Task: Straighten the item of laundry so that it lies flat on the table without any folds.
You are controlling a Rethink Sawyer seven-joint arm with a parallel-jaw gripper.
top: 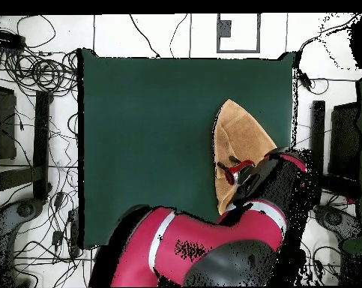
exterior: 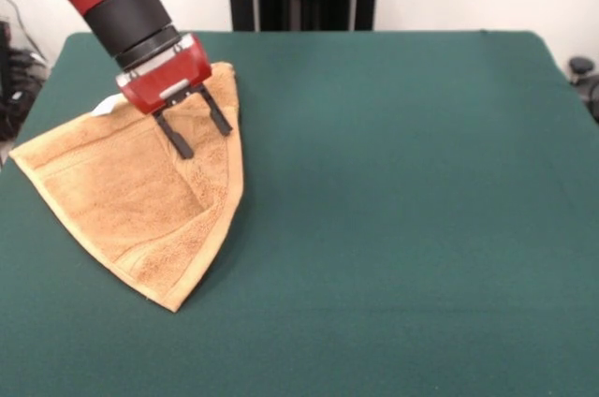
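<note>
Nearest the camera in the front view: bare dark green felt-like tabletop (exterior: 402,228), nothing on its near and right parts. Golden-tan terry towel (exterior: 131,196) sits toward the left edge, folded over on itself into a rough triangle; one point aims at the near edge, one reaches the left edge, the apex points to the far edge. A folded flap runs along the towel's right side, its edge a slanted line from the apex down. Woven border band shows along the lower-left side. A bit of white, likely the tag (exterior: 105,107), peeks out at the far side beside the arm.

Red and black gripper (exterior: 193,129) hangs over the towel's far part, near the apex. Fingers are spread apart, holding nothing, tips just above or at the cloth; contact unclear.

Overhead view agrees: towel (top: 240,146) near one long edge, gripper (top: 236,171) above its robot-side end.

Step in hand, as I judge it: grasp the folded flap. To do it well, pinch only the top layer near the flap's free edge, lift low, then drag toward the tabletop's open middle so the fold opens. Risk: catching both layers just slides the whole towel.
</note>
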